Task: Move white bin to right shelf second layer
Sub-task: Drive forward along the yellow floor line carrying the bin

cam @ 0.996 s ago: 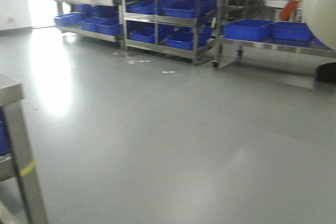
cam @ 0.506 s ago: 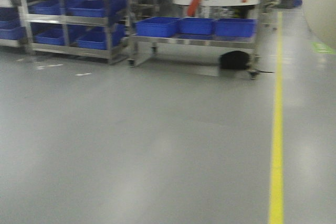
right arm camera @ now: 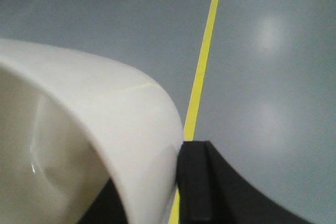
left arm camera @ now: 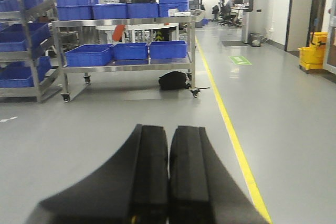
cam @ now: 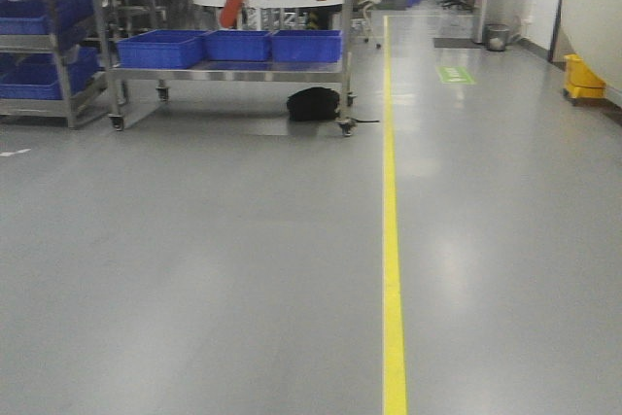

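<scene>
- I see my left tool [left arm camera: 168,177] pressed together, empty, at 6 o'clock.
- My right tool [right arm camera: 152,198] pinches the white bin [right arm camera: 105,108] by its rim, above the yellow line [right arm camera: 202,72].
- Blue crates [cam: 228,46] sit at 11 o'clock.

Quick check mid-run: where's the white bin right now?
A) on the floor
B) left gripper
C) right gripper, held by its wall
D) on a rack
C: the wall of the white bin sits between the fingers of the right gripper; the left gripper is shut on nothing.
</scene>
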Robot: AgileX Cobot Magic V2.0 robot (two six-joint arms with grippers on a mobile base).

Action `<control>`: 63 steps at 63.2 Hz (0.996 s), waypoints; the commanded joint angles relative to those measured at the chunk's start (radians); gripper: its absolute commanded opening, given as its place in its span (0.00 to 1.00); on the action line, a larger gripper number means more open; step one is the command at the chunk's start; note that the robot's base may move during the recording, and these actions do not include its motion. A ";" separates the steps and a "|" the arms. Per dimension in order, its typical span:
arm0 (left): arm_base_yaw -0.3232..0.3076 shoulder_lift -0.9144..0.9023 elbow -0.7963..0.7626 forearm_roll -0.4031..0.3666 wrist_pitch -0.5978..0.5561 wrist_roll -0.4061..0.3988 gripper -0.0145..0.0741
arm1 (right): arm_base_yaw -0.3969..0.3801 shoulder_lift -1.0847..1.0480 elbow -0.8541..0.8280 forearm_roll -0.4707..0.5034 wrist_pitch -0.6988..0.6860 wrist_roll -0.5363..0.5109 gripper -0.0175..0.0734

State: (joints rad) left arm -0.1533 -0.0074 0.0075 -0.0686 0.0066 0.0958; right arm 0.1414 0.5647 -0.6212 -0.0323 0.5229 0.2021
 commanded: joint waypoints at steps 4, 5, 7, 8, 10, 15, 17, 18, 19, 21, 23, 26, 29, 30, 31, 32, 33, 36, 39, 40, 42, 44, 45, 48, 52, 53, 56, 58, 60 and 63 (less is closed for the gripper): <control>-0.001 -0.013 0.033 -0.005 -0.087 -0.007 0.26 | -0.006 0.000 -0.030 -0.003 -0.107 -0.002 0.25; -0.001 -0.013 0.033 -0.005 -0.087 -0.007 0.26 | -0.006 0.000 -0.030 -0.003 -0.107 -0.002 0.25; -0.001 -0.013 0.033 -0.005 -0.087 -0.007 0.26 | -0.006 0.000 -0.030 -0.003 -0.107 -0.002 0.25; -0.001 -0.013 0.033 -0.005 -0.087 -0.007 0.26 | -0.006 0.000 -0.030 -0.003 -0.107 -0.002 0.25; -0.001 -0.013 0.033 -0.005 -0.087 -0.007 0.26 | -0.006 0.000 -0.030 -0.003 -0.107 -0.002 0.25; -0.001 -0.013 0.033 -0.005 -0.087 -0.007 0.26 | -0.006 0.000 -0.030 -0.003 -0.107 -0.002 0.25; -0.001 -0.013 0.033 -0.005 -0.087 -0.007 0.26 | -0.006 0.000 -0.030 -0.003 -0.107 -0.002 0.25; -0.001 -0.013 0.033 -0.005 -0.087 -0.007 0.26 | -0.006 0.000 -0.030 -0.003 -0.107 -0.002 0.25; -0.001 -0.013 0.033 -0.005 -0.087 -0.007 0.26 | -0.006 0.000 -0.030 -0.003 -0.107 -0.002 0.25; -0.001 -0.013 0.033 -0.005 -0.087 -0.007 0.26 | -0.006 0.000 -0.030 -0.003 -0.107 -0.002 0.25; -0.001 -0.013 0.033 -0.005 -0.087 -0.007 0.26 | -0.006 0.000 -0.030 -0.003 -0.107 -0.002 0.25; -0.001 -0.013 0.033 -0.005 -0.087 -0.007 0.26 | -0.006 0.000 -0.030 -0.003 -0.107 -0.002 0.25; -0.001 -0.013 0.033 -0.005 -0.087 -0.007 0.26 | -0.006 0.000 -0.030 -0.003 -0.107 -0.002 0.25; -0.001 -0.013 0.033 -0.005 -0.087 -0.007 0.26 | -0.006 0.000 -0.030 -0.003 -0.107 -0.002 0.25; -0.001 -0.013 0.033 -0.005 -0.087 -0.007 0.26 | -0.006 0.000 -0.030 -0.003 -0.107 -0.002 0.25; -0.001 -0.013 0.033 -0.005 -0.087 -0.007 0.26 | -0.006 0.000 -0.030 -0.003 -0.107 -0.002 0.25; -0.001 -0.013 0.033 -0.005 -0.087 -0.007 0.26 | -0.006 0.000 -0.030 -0.003 -0.107 -0.002 0.25; -0.001 -0.013 0.033 -0.005 -0.087 -0.007 0.26 | -0.006 0.000 -0.030 -0.003 -0.107 -0.002 0.25; -0.001 -0.013 0.033 -0.005 -0.087 -0.007 0.26 | -0.006 0.000 -0.030 -0.003 -0.107 -0.002 0.25; -0.001 -0.013 0.033 -0.005 -0.087 -0.007 0.26 | -0.006 0.000 -0.030 -0.003 -0.107 -0.002 0.25; -0.001 -0.013 0.033 -0.005 -0.087 -0.007 0.26 | -0.006 0.000 -0.030 -0.003 -0.107 -0.002 0.25; -0.001 -0.013 0.033 -0.005 -0.087 -0.007 0.26 | -0.006 0.000 -0.030 -0.003 -0.107 -0.002 0.25; -0.001 -0.013 0.033 -0.005 -0.087 -0.007 0.26 | -0.006 0.000 -0.030 -0.003 -0.107 -0.002 0.25; -0.001 -0.013 0.033 -0.005 -0.087 -0.007 0.26 | -0.006 0.000 -0.030 -0.003 -0.107 -0.002 0.25; -0.001 -0.013 0.033 -0.005 -0.087 -0.007 0.26 | -0.006 0.000 -0.030 -0.003 -0.107 -0.002 0.25; -0.001 -0.013 0.033 -0.005 -0.087 -0.007 0.26 | -0.006 0.000 -0.030 -0.003 -0.107 -0.002 0.25; -0.001 -0.013 0.033 -0.005 -0.087 -0.007 0.26 | -0.006 0.000 -0.030 -0.003 -0.107 -0.002 0.25; -0.001 -0.013 0.033 -0.005 -0.087 -0.007 0.26 | -0.006 0.000 -0.030 -0.003 -0.107 -0.002 0.25; -0.001 -0.013 0.033 -0.005 -0.087 -0.007 0.26 | -0.006 0.000 -0.030 -0.003 -0.107 -0.002 0.25; -0.001 -0.013 0.033 -0.005 -0.087 -0.007 0.26 | -0.006 0.000 -0.030 -0.003 -0.107 -0.002 0.25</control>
State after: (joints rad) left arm -0.1533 -0.0074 0.0075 -0.0686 0.0066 0.0958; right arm 0.1414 0.5647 -0.6212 -0.0323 0.5229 0.2021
